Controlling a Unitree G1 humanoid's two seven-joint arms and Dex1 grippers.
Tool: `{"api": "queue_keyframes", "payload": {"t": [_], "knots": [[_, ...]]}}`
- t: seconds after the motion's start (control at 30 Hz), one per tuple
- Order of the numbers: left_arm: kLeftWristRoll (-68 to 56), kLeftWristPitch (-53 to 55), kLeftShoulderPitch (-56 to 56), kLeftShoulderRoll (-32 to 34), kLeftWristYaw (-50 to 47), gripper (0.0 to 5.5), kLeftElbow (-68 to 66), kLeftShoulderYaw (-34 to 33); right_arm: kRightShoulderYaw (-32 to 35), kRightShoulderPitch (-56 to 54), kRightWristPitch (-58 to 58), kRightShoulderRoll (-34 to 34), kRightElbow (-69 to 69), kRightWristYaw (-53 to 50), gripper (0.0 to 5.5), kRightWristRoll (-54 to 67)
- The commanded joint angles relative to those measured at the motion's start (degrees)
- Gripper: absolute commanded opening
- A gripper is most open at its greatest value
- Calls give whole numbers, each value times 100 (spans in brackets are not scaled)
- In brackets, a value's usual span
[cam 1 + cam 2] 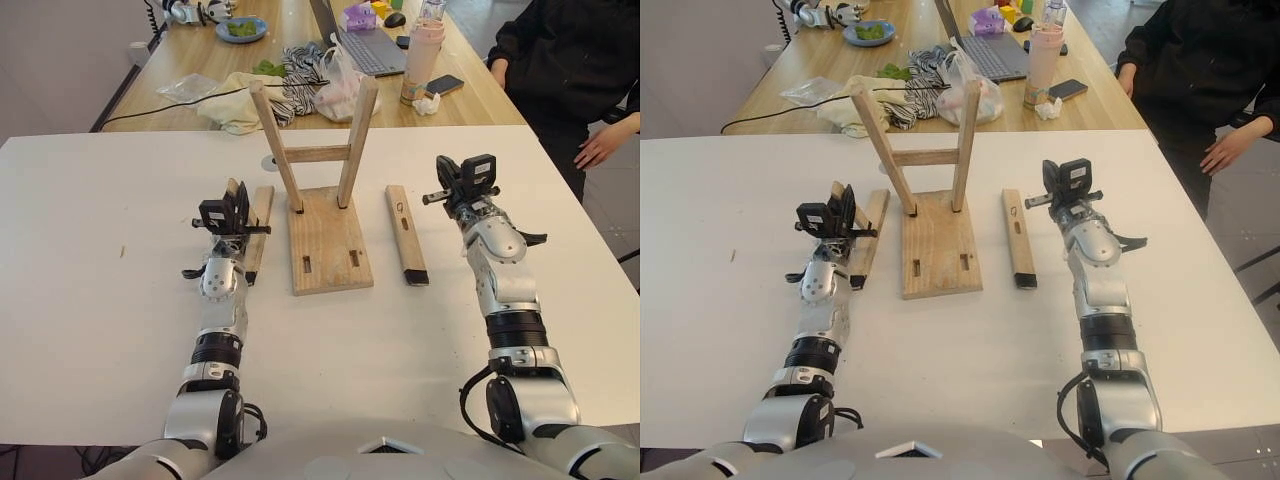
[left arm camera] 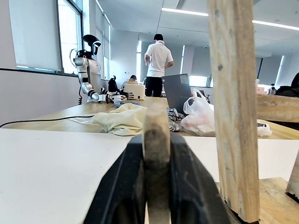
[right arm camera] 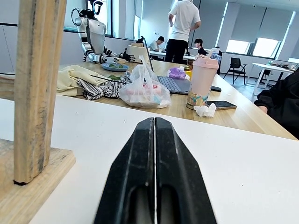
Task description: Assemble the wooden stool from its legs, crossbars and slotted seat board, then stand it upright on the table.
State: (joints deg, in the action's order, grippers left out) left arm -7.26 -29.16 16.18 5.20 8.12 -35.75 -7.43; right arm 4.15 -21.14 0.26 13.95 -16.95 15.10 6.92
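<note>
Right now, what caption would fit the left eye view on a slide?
Two legs and a crossbar stand on the seat board; the left gripper grips another wooden piece.

No legible text on the small white labels on the grippers here.

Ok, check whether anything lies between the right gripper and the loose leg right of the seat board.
Nothing visible does. The leg lies flat on the bare table, apart from the board. The right gripper is just to its right, shut, with only tabletop between them.
</note>
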Motion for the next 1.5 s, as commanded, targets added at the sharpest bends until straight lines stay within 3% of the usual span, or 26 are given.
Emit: {"api": "queue_keyframes", "payload": {"t": [0.03,0.27,0.3,0.43,0.67,0.83,1.0,1.2,1.3,1.5], "knots": [[380,1077,-945,169,-142,38,-1450,145,148,-83,21,-28,-157,-37,0,87],[362,831,-1043,181,-215,38,-1630,168,283,27,-6,-29,-171,-90,0,100],[382,837,-1047,194,-244,74,-1602,181,283,-11,-1,-32,-179,-86,0,87],[359,1201,-1241,286,-153,129,-737,232,256,-50,-16,-24,-179,-53,0,33],[-300,5928,-1119,1285,461,239,3296,447,225,-104,-49,-14,-221,-38,0,-8],[-553,7854,-1374,1816,718,322,4562,414,235,-76,-51,-23,-201,-62,0,-15],[-807,8898,-1801,1945,807,322,5235,299,262,0,-28,-9,-117,-86,0,-9],[-1178,9746,-2182,2431,1211,230,5879,134,280,-92,-72,5,-252,-264,0,-104],[-1191,9626,-2108,2438,1230,199,5768,20,238,-144,-145,7,-358,-536,0,-307],[-1309,8644,-1643,2085,1102,199,5260,-820,552,-342,172,-63,-340,-214,0,379]]}}
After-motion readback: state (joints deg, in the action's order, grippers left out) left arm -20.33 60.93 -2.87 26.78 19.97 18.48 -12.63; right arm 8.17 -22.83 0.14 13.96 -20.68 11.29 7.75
